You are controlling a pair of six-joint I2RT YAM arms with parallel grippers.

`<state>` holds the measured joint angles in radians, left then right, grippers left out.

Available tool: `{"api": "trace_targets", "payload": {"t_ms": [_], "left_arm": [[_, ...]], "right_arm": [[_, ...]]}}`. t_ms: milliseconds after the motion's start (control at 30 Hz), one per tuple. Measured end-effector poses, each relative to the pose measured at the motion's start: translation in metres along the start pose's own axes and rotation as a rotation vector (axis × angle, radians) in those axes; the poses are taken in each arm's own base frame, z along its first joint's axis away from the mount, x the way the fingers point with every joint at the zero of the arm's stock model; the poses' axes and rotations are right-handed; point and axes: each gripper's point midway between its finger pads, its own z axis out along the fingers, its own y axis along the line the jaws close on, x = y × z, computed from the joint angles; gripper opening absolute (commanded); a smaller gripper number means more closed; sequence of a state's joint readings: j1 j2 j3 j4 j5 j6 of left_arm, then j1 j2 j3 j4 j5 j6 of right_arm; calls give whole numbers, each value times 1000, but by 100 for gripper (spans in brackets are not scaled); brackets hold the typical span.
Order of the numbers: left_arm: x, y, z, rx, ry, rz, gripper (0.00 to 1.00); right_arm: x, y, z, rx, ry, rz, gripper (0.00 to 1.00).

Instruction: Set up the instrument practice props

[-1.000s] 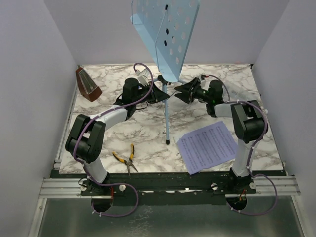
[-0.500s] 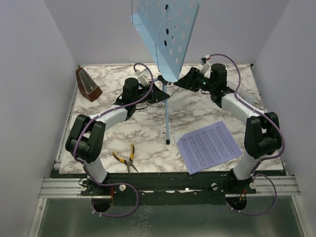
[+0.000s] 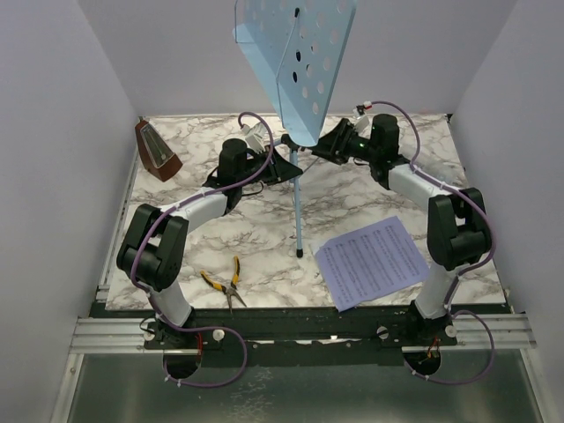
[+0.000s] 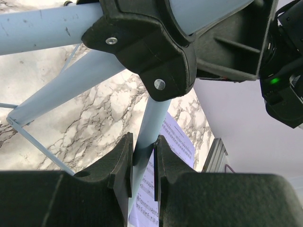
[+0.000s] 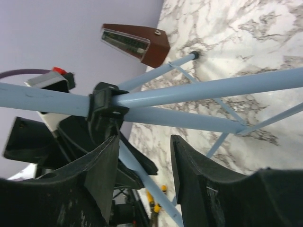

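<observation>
Yellow-handled pliers [image 3: 225, 282] lie nearest you, apart from the job; just to their right the sheet [image 3: 370, 262] is flat on the marble table [image 3: 256, 238], not yet on anything. Beyond them the stand [image 3: 298, 211] is in the middle of the table, with both arms reaching in at its black hub [image 4: 151, 42]. Your left gripper [image 4: 143, 146] is clamped tight on one blue leg just below that hub, so it is helping to steady the frame. Your right gripper [image 5: 144, 146] has its jaws part open with nothing between them, the leg tubes crossing just past its fingertips. The metronome [image 3: 157, 152] leans at the far left wall, well apart, and the perforated desk [image 3: 304, 62] rises high at the back. That tall desk likely makes the stand top-heavy: if you let go on the left before the legs are firmly spread, it could tip. Closing the right jaws askew across several tubes could twist the tripod or pinch a thin brace.
</observation>
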<state>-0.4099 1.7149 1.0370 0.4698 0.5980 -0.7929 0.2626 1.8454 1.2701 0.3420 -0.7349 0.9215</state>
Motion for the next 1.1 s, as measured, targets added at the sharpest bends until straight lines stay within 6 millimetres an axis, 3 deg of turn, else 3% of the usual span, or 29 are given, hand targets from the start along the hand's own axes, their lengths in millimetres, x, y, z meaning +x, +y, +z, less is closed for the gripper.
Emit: {"api": "trace_targets", "payload": {"t_ms": [133, 200, 333, 367, 400, 600, 767, 900, 1000, 1100], "left_arm": [[0, 0, 0, 2, 2, -1, 1], [0, 0, 0, 2, 3, -3, 11], [-2, 1, -1, -1, -2, -9, 50], [-1, 2, -2, -8, 3, -39, 66], [-2, 4, -3, -14, 0, -44, 74], [-3, 42, -31, -128, 1, -187, 87], [-35, 73, -61, -205, -97, -257, 87], [-63, 94, -86, -257, -192, -278, 87], [-70, 102, -93, -282, -221, -278, 86], [-69, 106, -94, -297, -227, -280, 85]], "right_arm": [[-5, 10, 0, -39, -17, 30, 54], [-7, 13, 0, -54, -27, 34, 57], [0, 10, 1, -51, -28, 19, 66], [4, 8, 2, -37, -27, 6, 68], [8, 7, 2, -25, -26, -7, 69], [31, 8, -6, 78, -47, -149, 70], [55, 15, -2, 157, -72, -280, 71], [107, 17, 18, 258, -53, -408, 70], [132, 4, 29, 421, -72, -520, 68], [138, -22, 36, 594, -92, -594, 63]]}}
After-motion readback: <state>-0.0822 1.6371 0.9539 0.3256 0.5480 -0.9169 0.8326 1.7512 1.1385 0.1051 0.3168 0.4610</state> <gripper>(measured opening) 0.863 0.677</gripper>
